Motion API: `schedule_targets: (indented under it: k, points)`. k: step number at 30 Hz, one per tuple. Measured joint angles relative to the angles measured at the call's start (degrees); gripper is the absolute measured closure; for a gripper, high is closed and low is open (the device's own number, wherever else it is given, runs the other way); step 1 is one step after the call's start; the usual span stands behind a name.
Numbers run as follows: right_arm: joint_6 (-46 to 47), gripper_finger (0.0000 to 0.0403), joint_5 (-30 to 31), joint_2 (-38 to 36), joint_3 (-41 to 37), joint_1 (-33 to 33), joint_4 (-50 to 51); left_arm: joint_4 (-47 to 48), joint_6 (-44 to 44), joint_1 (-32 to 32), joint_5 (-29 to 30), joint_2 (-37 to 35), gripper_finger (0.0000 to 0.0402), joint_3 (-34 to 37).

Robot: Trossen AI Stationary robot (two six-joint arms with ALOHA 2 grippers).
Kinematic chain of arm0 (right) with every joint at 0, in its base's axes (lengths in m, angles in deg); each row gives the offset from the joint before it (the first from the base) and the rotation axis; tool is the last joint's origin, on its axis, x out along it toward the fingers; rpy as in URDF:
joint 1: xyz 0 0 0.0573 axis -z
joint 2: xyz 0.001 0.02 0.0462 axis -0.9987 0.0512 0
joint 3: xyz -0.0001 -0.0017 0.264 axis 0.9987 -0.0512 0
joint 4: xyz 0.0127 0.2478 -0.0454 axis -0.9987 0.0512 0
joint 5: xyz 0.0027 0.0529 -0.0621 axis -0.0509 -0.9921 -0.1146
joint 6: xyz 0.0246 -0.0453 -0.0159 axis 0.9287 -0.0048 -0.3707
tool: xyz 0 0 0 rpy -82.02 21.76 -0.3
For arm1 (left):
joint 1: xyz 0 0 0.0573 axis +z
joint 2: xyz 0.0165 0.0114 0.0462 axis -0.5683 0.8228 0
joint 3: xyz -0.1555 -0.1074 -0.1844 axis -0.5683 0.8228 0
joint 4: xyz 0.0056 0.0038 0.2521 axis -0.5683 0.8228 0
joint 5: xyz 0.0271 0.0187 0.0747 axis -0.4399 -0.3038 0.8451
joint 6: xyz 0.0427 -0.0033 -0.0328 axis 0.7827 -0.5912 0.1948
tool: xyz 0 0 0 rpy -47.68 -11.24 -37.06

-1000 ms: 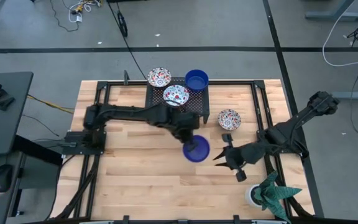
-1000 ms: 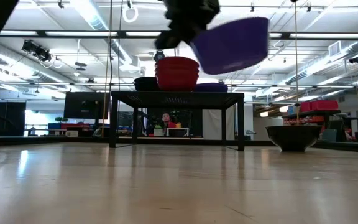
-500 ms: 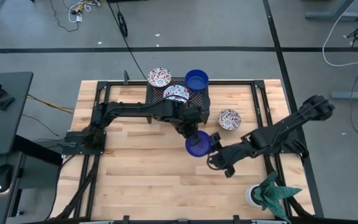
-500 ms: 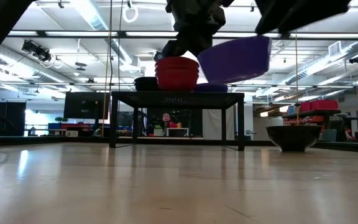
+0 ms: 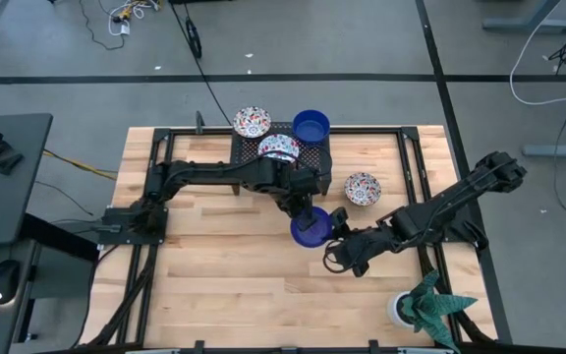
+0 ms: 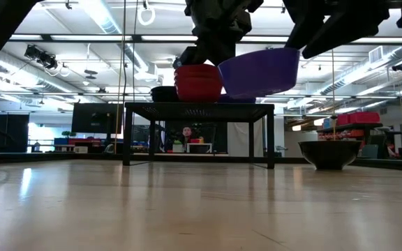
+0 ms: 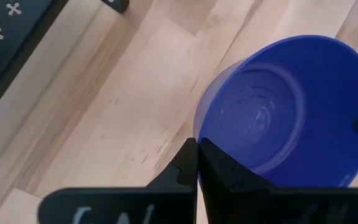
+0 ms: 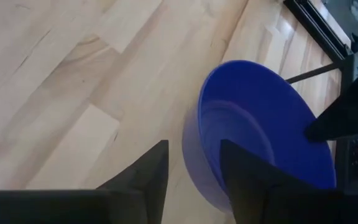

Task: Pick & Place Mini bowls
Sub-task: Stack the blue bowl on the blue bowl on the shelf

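Hanging over mid-table in the high view, the left gripper (image 5: pixel 306 215) pinches the rim of a solid blue mini bowl (image 5: pixel 310 229), and the right gripper (image 5: pixel 339 236) sits just beside that bowl on its far side from the left arm. Count from up here: two blue bowls, the carried one and a second blue bowl (image 5: pixel 311 126) on the black rack (image 5: pixel 317 157) beyond the left gripper, plus three floral bowls: one (image 5: pixel 252 122) at the rack's corner, one (image 5: pixel 279 147) on the rack, one (image 5: pixel 363 188) on the bare wood near the right arm. Five visible, so my read is the job is mid-way, with a handover looking likely.

Low view: the blue bowl (image 6: pixel 259 72) hangs clear of the tabletop, tilted, with both dark arms above it. A red-looking stack (image 6: pixel 198 81) sits on the rack behind.

Left wrist view: the fingers (image 7: pixel 188 167) are pressed narrow on the bowl's (image 7: pixel 284 112) wall, one inside and one outside.

Right wrist view: the right fingers (image 8: pixel 151 168) stand apart, holding nothing, with the bowl's (image 8: pixel 263 130) near rim just ahead of them.
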Motion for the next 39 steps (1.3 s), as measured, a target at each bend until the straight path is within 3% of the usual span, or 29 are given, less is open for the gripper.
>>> schedule_targets:
  k: [14, 27, 39]
  points:
    - [-4.4, 0.0346, 0.2, 0.3, 0.0, 0.4, 3.3, -0.2, 1.4, 0.0, -1.1, 0.0, 0.0397, 0.0]
    - [-10.8, 0.0309, 0.0, 0.5, 0.0, 0.4, 4.0, -0.1, 3.4, -0.1, -3.2, 0.0, 0.0397, 0.0]
    - [-15.4, 0.0313, 1.6, 3.1, 0.0, 0.2, 4.1, 0.0, 5.5, -1.0, -4.1, 0.0, 0.0397, 0.1]
